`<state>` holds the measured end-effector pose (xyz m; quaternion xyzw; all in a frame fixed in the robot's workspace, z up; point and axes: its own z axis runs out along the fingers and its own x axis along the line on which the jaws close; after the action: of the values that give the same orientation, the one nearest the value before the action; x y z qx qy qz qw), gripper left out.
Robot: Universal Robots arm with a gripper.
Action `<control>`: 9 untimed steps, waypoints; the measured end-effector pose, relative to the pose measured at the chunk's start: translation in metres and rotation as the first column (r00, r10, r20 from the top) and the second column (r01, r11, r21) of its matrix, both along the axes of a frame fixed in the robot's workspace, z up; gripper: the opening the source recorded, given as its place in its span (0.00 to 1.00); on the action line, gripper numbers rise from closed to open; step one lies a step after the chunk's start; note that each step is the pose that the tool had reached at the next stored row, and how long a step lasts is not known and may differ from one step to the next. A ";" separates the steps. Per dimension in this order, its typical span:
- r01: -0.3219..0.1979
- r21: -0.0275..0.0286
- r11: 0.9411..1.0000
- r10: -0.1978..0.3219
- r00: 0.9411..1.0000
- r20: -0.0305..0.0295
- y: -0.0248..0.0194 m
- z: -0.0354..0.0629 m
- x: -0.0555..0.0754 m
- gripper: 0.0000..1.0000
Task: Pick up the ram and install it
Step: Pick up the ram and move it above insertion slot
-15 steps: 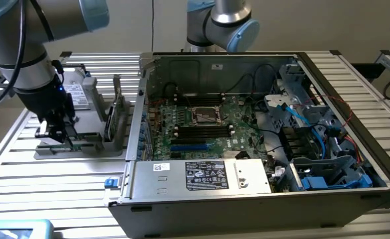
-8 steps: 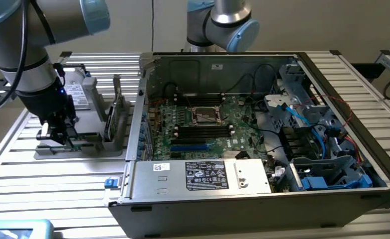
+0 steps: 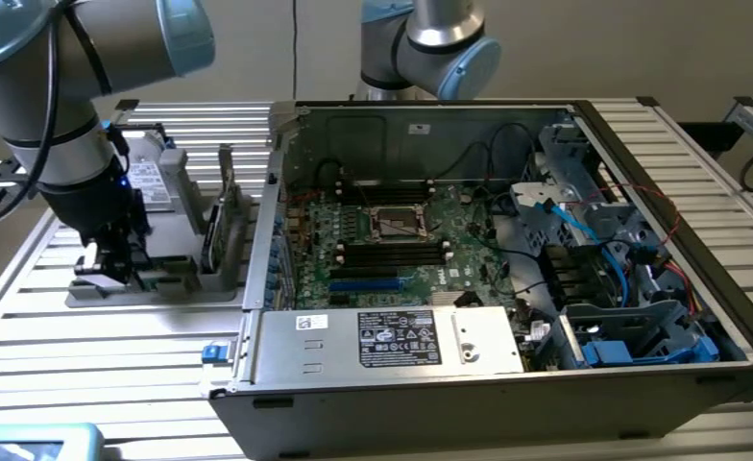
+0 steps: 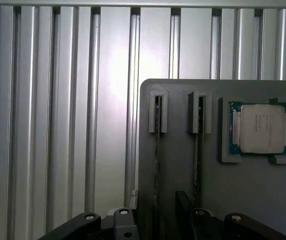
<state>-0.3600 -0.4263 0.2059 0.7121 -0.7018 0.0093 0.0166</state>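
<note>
The arm stands over the grey holder on the bench, at the exterior view's left of the open computer case. The claw is low over the holder with its jaws part open and nothing between them gripped. In the wrist view the ram sits edge-up in a holder slot, in line with the gap of the claw. A second stick sits in the slot just beside it, and the CPU chip lies in its recess further along. The ram is not yet lifted. Risk assessment: the two sticks are close, so an off-centre closure could likely trap the second stick or strike a slot guide. A tilted grip on the thin edge could bind the ram in its slot or let it slip. The loose cables beside the motherboard could snag a carried part.
</note>
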 end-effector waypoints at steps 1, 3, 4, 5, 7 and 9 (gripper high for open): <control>0.000 0.000 1.000 0.000 1.000 -0.001 0.0000 -0.0013 0.000 0.42; 0.000 0.000 1.000 0.000 1.000 -0.002 0.0000 -0.0031 0.000 0.42; 0.000 0.000 1.000 0.000 1.000 -0.003 0.0000 -0.0038 0.000 0.42; 0.000 0.000 1.000 0.000 1.000 -0.003 0.0000 -0.0043 0.000 0.42; 0.000 0.000 1.000 0.000 1.000 -0.005 0.0000 -0.0049 0.000 0.42; 0.000 0.000 1.000 0.000 1.000 -0.006 0.0000 -0.0055 0.000 0.40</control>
<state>-0.3600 -0.4263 0.2004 0.7122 -0.7017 0.0072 0.0187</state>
